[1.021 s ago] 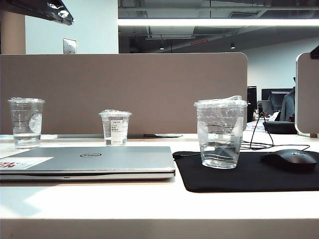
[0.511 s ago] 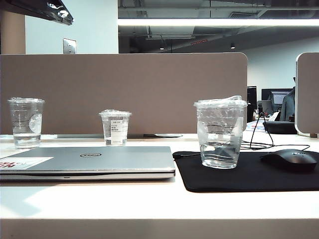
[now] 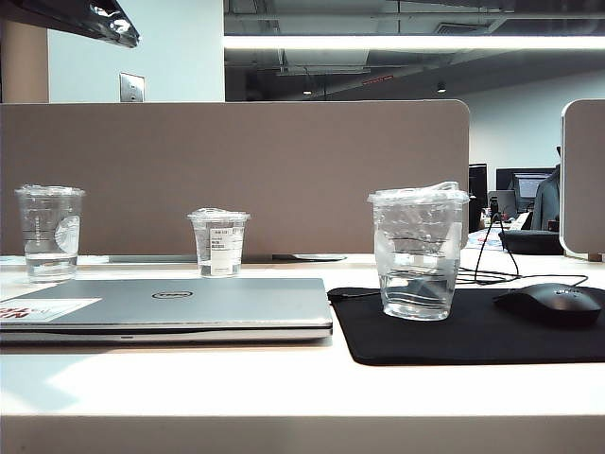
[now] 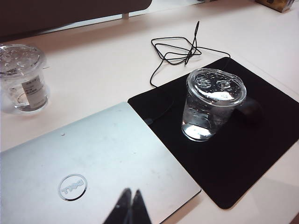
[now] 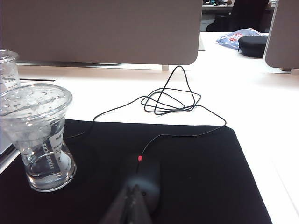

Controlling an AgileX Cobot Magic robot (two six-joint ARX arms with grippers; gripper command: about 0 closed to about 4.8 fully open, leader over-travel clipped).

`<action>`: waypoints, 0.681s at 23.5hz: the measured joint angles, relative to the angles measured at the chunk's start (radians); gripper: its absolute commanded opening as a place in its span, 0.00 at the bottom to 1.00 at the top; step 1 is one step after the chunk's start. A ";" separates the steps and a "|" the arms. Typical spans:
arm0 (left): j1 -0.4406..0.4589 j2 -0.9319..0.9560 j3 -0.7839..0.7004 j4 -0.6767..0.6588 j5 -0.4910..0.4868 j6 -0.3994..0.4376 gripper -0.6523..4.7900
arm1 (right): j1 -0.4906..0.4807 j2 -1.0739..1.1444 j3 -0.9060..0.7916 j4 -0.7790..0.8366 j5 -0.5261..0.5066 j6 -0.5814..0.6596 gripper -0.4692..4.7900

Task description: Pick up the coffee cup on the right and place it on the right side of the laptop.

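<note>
The coffee cup point(image 3: 416, 251) is a tall clear tumbler with a crinkled lid, standing upright on the black mouse mat just right of the laptop point(image 3: 170, 307). The left wrist view shows the same cup point(image 4: 215, 102) beside the closed silver Dell laptop point(image 4: 93, 168). My left gripper point(image 4: 131, 192) hovers shut over the laptop's lid, holding nothing. In the right wrist view my right gripper point(image 5: 134, 189) is shut and empty above the mouse, with the cup point(image 5: 39, 135) off to its side. Only the left gripper shows in the exterior view.
A black mouse mat point(image 3: 492, 336) carries a black mouse point(image 3: 553, 303) with its cable point(image 5: 168, 100) looped behind. A short labelled cup point(image 3: 218, 242) and a cup with a round sticker point(image 3: 50, 232) stand behind the laptop. A brown divider panel point(image 3: 236, 175) closes the desk's back.
</note>
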 measured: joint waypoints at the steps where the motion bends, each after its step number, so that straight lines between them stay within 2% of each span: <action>1: 0.000 0.000 0.000 0.000 0.000 0.000 0.11 | 0.000 -0.001 -0.005 0.009 0.000 0.000 0.08; 11: 0.000 0.000 0.000 0.000 0.000 0.000 0.11 | 0.000 -0.002 -0.006 0.131 -0.025 0.000 0.08; 13: 0.000 0.000 0.000 0.000 0.000 0.000 0.11 | 0.000 -0.034 -0.006 0.105 -0.025 0.000 0.08; 16: 0.000 0.000 0.000 0.000 0.000 0.000 0.11 | 0.000 -0.141 -0.006 -0.034 -0.023 0.000 0.08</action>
